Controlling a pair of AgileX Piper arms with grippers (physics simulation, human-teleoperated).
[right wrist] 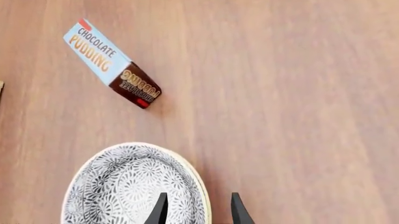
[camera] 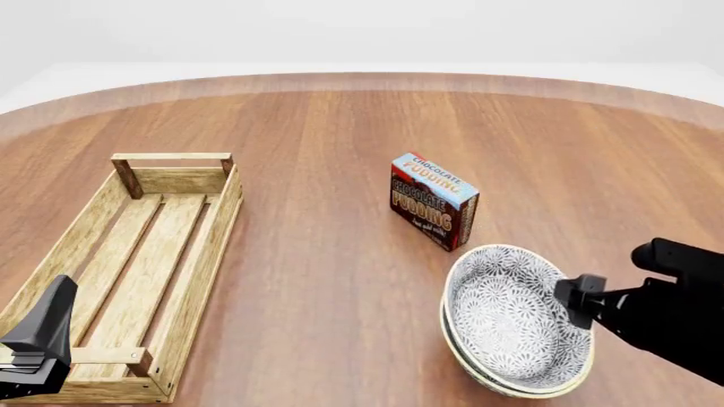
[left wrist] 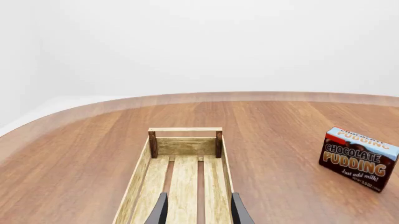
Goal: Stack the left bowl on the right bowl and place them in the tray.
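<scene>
Light-wood slats form the tray [camera: 169,225], which sits empty well to the left of the chocolate pudding box [camera: 435,201] on the desk [camera: 339,127]. Just beside that box, nearer the arms, the left bowl [camera: 509,309] is nested inside the right bowl [camera: 515,386] (only its lower rim shows). The right pincer [right wrist: 198,210] is parted, straddling the stacked rim. The left pincer [left wrist: 198,212] hangs parted and empty over the tray's near end.

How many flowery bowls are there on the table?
2. The left bowl sits nested inside the right bowl, of which only the rim edge shows, on the table's near right, next to the right gripper.
</scene>
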